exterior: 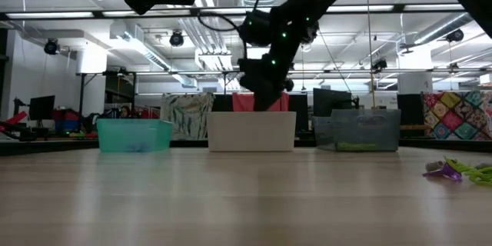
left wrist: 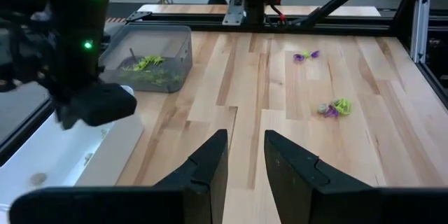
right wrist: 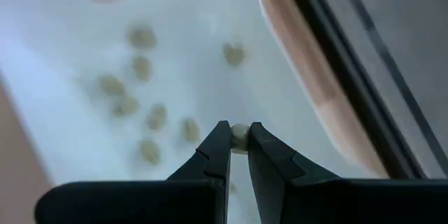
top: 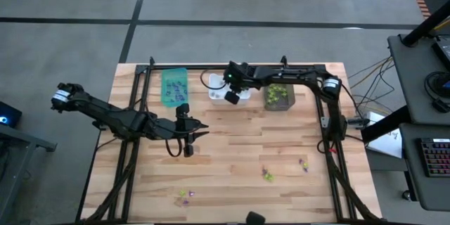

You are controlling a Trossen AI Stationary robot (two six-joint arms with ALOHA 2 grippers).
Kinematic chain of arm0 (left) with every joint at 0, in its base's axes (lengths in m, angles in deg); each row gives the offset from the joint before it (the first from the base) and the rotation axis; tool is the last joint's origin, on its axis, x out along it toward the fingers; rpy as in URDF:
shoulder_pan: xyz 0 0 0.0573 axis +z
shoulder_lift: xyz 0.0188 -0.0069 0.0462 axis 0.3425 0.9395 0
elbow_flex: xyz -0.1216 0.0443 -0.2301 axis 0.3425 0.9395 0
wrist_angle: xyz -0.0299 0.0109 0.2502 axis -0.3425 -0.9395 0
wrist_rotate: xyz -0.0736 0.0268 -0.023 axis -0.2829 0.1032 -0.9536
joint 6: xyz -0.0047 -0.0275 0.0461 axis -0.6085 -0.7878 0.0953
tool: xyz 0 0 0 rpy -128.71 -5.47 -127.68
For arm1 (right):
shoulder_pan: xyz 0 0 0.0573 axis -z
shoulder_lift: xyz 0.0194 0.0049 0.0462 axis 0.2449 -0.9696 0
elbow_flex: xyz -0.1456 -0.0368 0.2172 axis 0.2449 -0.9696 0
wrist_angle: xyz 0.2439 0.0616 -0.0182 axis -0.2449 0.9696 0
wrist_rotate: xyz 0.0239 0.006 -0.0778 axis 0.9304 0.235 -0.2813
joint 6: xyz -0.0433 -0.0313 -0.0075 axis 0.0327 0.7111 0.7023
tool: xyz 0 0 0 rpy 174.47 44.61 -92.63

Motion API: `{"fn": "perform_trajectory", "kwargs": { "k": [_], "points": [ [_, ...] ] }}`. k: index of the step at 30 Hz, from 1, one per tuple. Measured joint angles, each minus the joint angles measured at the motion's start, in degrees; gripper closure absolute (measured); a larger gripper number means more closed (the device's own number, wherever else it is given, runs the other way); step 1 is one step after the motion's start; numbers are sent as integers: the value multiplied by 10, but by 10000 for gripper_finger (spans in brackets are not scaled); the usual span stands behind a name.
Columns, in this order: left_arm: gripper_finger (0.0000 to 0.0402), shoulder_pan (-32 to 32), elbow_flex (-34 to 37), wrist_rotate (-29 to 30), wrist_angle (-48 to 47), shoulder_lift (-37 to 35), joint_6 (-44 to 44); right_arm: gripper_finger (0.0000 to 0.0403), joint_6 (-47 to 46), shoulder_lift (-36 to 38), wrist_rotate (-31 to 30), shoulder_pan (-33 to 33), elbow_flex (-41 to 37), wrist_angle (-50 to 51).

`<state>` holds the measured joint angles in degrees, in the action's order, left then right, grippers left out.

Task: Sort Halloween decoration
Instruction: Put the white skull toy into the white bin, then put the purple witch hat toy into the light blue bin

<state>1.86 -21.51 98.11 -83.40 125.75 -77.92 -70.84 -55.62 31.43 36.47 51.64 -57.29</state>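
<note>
My right gripper (right wrist: 239, 136) hangs over the white bin (exterior: 251, 131), shut on a tiny pale Halloween decoration (right wrist: 240, 133). Several more pale pieces (right wrist: 143, 66) lie on the bin's floor below it. My left gripper (left wrist: 245, 155) hovers over the middle of the table, left of centre, slightly open with nothing between its fingers. Loose purple and lime-green decorations rest on the wood near the front edge (top: 267, 176) (top: 304, 163) (top: 185, 195). A teal bin (top: 174, 86) holds purple pieces, and a dark see-through bin (top: 278, 96) holds green ones. My right gripper pinches the small pale decoration (right wrist: 240, 131) between the free ends of its two fingers. The fingers come from above, slanting down into the white bin. The piece is lifted clear of the bin's floor.
The three bins stand in a row along the table's far edge, inside a black frame (top: 211, 65). Open wood lies between the bins and the loose pieces at the front. Both arms cross above the table's far half.
</note>
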Motion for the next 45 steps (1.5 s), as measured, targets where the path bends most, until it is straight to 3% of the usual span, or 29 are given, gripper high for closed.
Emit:
{"fn": "perform_trajectory", "kwargs": {
  "k": [12,21,26,32,36,45],
  "points": [
    [324,0,0,0,-1,1,2,371,-23,-3,1,7,3,96],
    [324,0,0,0,1,2,2,312,-33,-2,0,7,4,92],
    [324,0,0,0,1,2,2,310,-30,5,0,7,12,101],
    [324,0,0,0,1,2,-7,308,-52,63,4,-12,27,164],
    [324,0,0,0,4,2,-8,312,-71,116,39,-37,27,213],
    [324,0,0,0,19,5,-31,320,-140,210,72,-151,22,316]
  ]
}}
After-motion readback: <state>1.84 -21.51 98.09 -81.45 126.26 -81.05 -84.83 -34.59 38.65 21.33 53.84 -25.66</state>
